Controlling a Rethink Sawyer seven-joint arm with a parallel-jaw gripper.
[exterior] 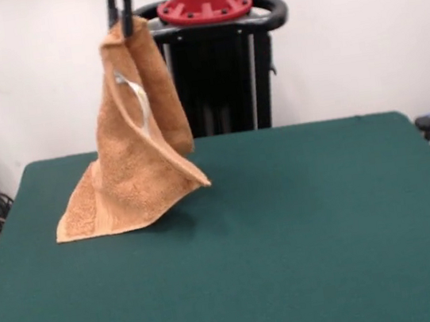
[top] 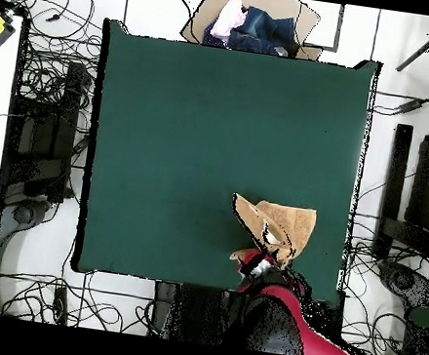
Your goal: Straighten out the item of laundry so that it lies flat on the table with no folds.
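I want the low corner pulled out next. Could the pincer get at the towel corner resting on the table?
Probably not as things stand: the pincer is shut on the towel top, holding it up. The corner on the table lies uncovered, so releasing first would free it.

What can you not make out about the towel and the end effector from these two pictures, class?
- End effector: front view, its upper part is cut off by the top edge.
- Towel: front view, its far side is hidden by its own hanging folds.
- White tag: front view, any print is too small to read.
- Towel in the overhead view: the arm covers its near part.
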